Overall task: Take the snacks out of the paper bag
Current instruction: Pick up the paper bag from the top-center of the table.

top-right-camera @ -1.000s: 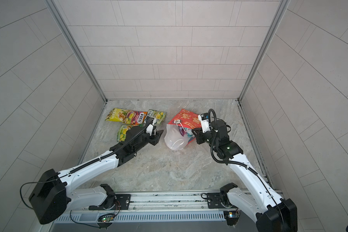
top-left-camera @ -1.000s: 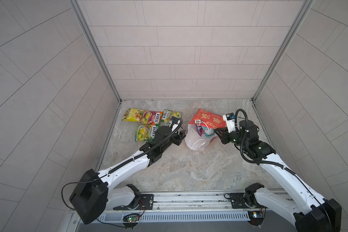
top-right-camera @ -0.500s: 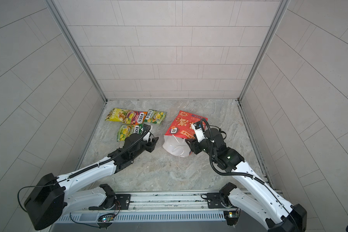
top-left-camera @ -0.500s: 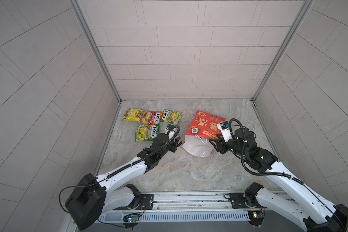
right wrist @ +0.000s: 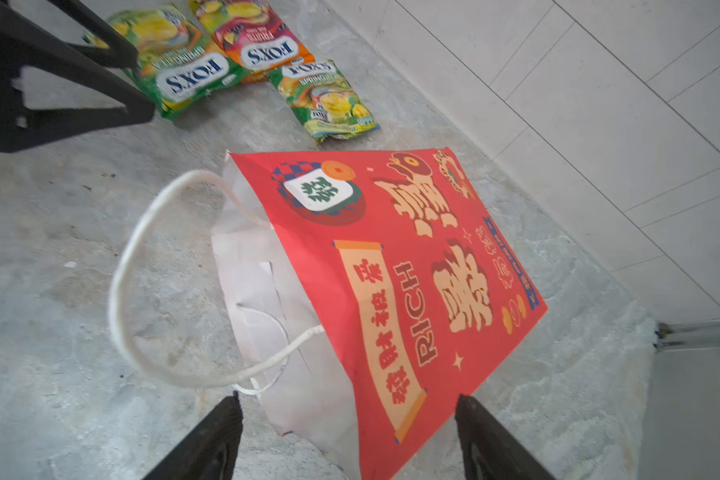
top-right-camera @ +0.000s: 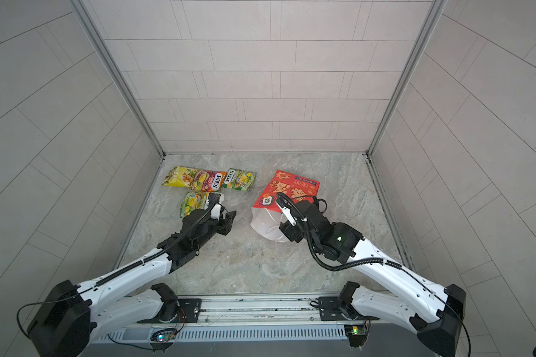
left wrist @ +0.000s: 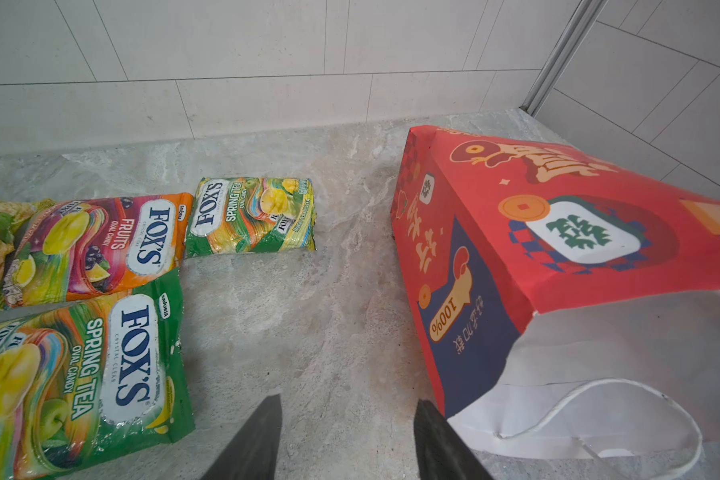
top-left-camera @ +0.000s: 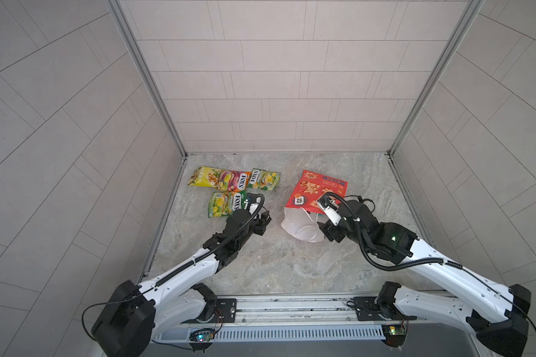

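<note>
Snacks (top-left-camera: 234, 180), status: 4 packets counted outside the paper bag (top-left-camera: 317, 191), all flat on the stone floor (top-left-camera: 276, 262) off the bag's navy side panel and clear of it.
- Item 1: yellow packet (top-left-camera: 203, 180) with food pictures, farthest from the bag.
- Item 2: pink-orange FOX'S Fruits packet (left wrist: 100, 245), overlapping item 1 on its bag-facing end.
- Item 3: small green FOX'S Spring Tea packet (left wrist: 250, 214), nearest the bag.
- Item 4: large green FOX'S Spring Tea packet (left wrist: 80, 374), just beside item 2.

Paper bag: lies on its side, red face up, mouth open, white lining showing, cord handles (right wrist: 134, 249) loose at the mouth. Packets remain inside.

Left gripper (left wrist: 346, 411): jaws spread, empty, over bare floor between item 4 and the bag's mouth.
Right gripper (right wrist: 348, 409): jaws spread wide, empty, at the bag's mouth edge.

Judgement: not done yet. What is left is removing the packets still inside the bag.
</note>
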